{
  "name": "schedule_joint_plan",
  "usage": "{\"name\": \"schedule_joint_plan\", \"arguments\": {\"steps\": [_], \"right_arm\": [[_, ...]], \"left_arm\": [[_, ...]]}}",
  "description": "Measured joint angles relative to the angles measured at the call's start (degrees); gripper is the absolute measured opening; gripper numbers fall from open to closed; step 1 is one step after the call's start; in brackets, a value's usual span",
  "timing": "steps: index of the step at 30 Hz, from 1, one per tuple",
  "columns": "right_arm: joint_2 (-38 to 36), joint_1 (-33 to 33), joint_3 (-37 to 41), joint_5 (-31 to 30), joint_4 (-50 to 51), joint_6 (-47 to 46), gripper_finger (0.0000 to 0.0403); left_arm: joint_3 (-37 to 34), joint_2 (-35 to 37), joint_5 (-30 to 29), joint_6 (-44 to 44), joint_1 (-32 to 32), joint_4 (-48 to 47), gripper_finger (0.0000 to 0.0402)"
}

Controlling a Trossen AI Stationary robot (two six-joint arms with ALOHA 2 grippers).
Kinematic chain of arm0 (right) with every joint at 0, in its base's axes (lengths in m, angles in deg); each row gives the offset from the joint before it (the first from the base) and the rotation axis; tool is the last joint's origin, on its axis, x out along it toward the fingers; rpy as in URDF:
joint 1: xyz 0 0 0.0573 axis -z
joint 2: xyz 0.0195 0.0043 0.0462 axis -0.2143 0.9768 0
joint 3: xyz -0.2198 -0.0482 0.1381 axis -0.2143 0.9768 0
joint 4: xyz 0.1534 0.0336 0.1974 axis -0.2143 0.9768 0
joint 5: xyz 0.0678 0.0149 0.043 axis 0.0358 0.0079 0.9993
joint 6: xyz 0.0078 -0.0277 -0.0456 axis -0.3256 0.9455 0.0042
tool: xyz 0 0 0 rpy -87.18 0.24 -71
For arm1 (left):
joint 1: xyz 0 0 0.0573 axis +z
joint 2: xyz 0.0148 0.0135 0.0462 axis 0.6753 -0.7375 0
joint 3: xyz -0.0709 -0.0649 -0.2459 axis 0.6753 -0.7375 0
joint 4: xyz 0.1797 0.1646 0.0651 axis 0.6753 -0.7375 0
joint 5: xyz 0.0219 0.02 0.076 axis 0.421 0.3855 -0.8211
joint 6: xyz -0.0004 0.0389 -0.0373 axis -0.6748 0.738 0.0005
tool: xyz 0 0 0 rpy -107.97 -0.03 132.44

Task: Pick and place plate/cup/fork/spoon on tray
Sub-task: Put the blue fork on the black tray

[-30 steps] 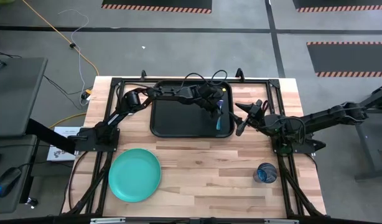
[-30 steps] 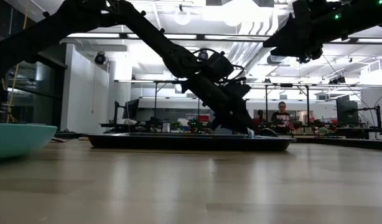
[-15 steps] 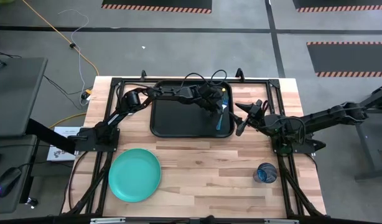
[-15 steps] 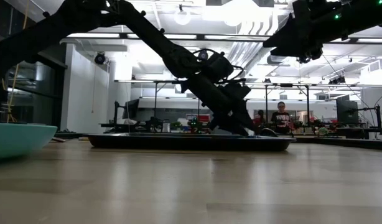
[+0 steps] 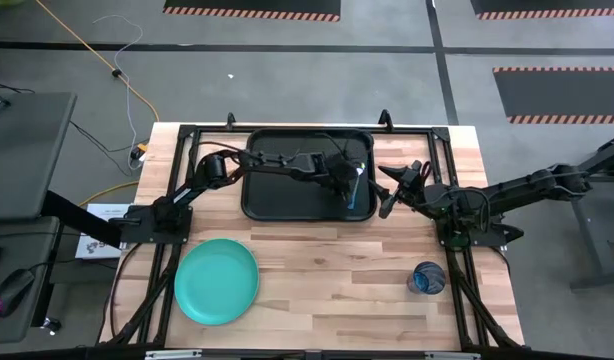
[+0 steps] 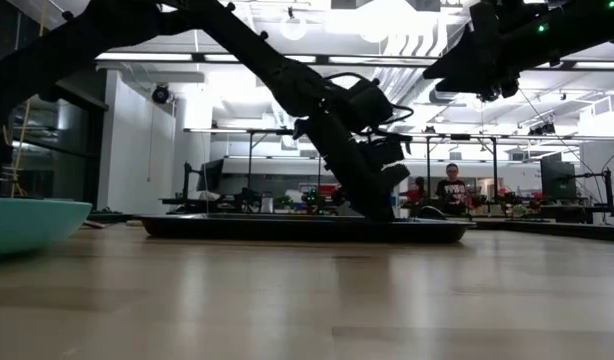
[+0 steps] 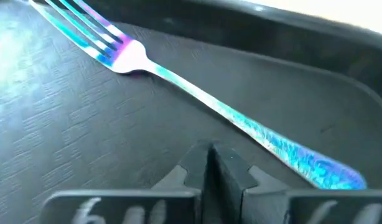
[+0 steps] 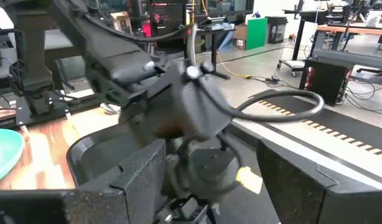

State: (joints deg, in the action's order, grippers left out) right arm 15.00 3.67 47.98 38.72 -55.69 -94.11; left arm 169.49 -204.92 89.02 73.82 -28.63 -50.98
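1. Left gripper [image 7: 211, 163]: I am holding it pinched fully shut and empty, just above the tray [image 5: 277, 195] floor beside the fork [image 7: 197, 99]; I judge lifting straight clear avoids nudging the fork.
2. Right gripper [image 5: 389, 190]: waiting partly open, empty, just right of the tray.
3. Plate [image 5: 216, 280], cup [image 5: 428, 278]: sitting on the wooden table [image 5: 327, 290], nearer me than the tray.
4. Room: lit workshop, a person [image 6: 451, 190] standing beyond the tray.

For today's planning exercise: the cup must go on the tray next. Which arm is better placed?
Probably the right: its open gripper waits on the cup's side; the left gripper, shut, is over the tray.
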Motion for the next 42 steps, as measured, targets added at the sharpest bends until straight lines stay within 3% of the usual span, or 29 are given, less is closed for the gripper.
{"name": "schedule_joint_plan", "arguments": {"steps": [5, 15, 21, 25, 28, 32, 36, 40, 42], "right_arm": [[0.0, 0.1, 0.0, -0.3, 0.0, 0.0, 0.0243], [0.0, 0.1, 0.0, -0.3, 0.0, 0.0, 0.0243], [0.0, 0.1, 0.0, -1.2, 0.6, -1.6, 0.0243], [0.0, 0.8, -0.1, -5.3, 7.3, -6.5, 0.0236], [0.0, 3.4, -0.1, -6.0, 14.9, -13.2, 0.0208], [1.5, 9.3, -0.1, -4.1, 23.7, -19.0, 0.0129], [6.4, 16.2, 0.0, 4.0, 23.3, -18.5, 0.0021], [14.3, 20.6, -0.5, 10.2, 16.0, -14.2, 0.0016], [18.9, 22.1, -3.0, 12.9, 17.3, -12.6, 0.0005]], "left_arm": [[0.1, 0.1, -10.1, 3.2, -3.9, -2.4, 0.0002], [0.1, 0.1, -10.6, 4.9, -8.3, -2.1, 0.0001], [0.0, 0.2, -16.0, 8.5, -8.8, -1.2, 0.0000], [-0.1, 0.5, -20.6, 10.3, -7.3, -3.3, 0.0000], [-0.2, 3.1, -22.2, 10.1, -5.9, -6.5, 0.0000], [-1.5, 9.9, -20.3, 9.0, -4.1, -8.7, 0.0000], [-8.1, 20.9, -16.3, 7.8, -2.7, -6.1, 0.0000], [-20.9, 36.1, -8.1, 6.8, -1.3, 7.3, 0.0000], [-29.3, 44.0, -2.3, 5.2, -0.3, 15.6, 0.0000]]}}
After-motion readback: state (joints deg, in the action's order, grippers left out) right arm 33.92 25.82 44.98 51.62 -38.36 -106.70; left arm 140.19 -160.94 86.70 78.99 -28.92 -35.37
